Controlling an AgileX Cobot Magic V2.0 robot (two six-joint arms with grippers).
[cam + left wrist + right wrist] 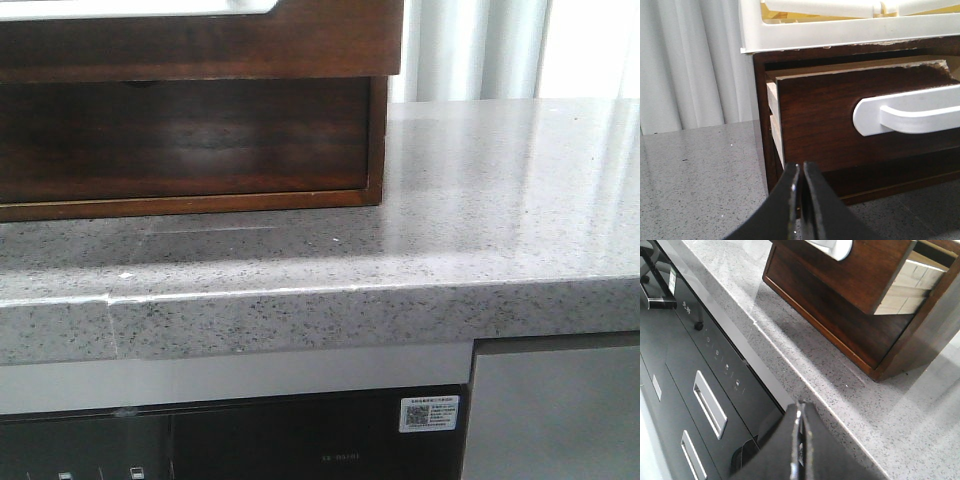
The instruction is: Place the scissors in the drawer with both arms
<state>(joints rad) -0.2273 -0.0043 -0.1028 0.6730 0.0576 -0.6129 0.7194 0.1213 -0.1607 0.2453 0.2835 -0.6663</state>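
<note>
Drawer pulled partly out; both hands clenched, grasping nothing.

Drawer (840, 125) with white handle (910, 112) projects from the cabinet (200, 140) at the tabletop (480, 200) rear-left corner. Left hand (801, 200) and right hand (800, 445) fingers meet. QR sticker (431, 413) below the front edge, text unreadable.

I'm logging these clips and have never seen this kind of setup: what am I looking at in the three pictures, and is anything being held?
This is a two-armed robot at a speckled grey stone counter. The front view looks forward over that counter; neither arm shows in it. The other two pictures come from small cameras on each wrist, so the dark pointed shape at the bottom of each is that arm's own hand. The left hand and the right hand are both shut, with nothing between their fingers.

On the counter stands a dark brown wooden cabinet. Its drawer, pulled partly out, has a white handle. The left hand is in front of the drawer. Below the counter edge is a black appliance front. No scissors show in any picture.
</note>
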